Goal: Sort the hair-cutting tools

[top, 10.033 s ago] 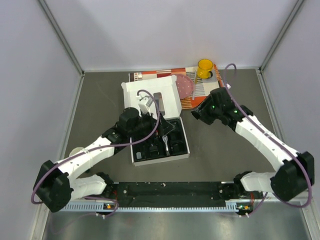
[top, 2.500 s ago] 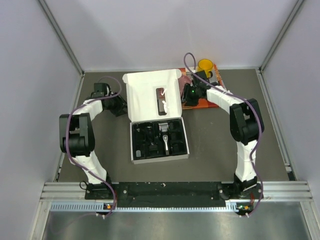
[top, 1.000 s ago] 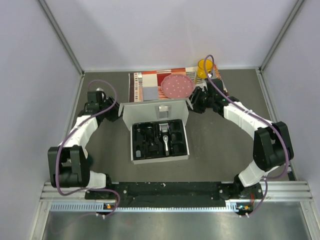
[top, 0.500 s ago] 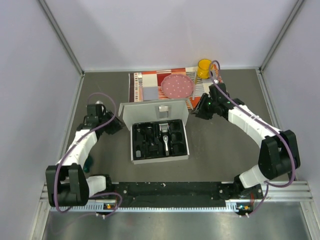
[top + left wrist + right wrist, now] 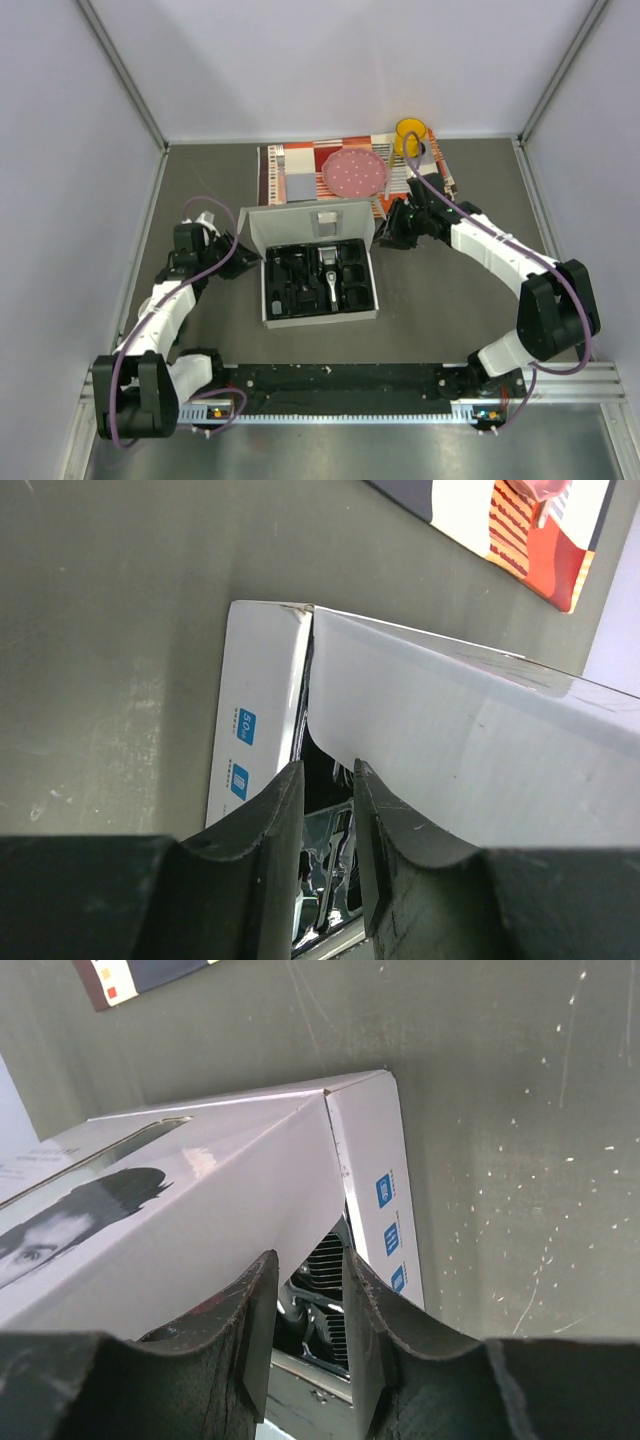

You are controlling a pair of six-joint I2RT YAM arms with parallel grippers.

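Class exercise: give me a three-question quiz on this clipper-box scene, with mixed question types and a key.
1. True or false: the lid lies shut on the white box.
2. The cup at the far edge is: A yellow, B blue, C green?
3. Fill in: the pink plate rests on a patterned ____.
Key: 1 false, it stands raised; 2 A; 3 mat.

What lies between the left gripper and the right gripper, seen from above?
The white cardboard box's half-raised lid stands between the left gripper and the right gripper. The top external view shows this.
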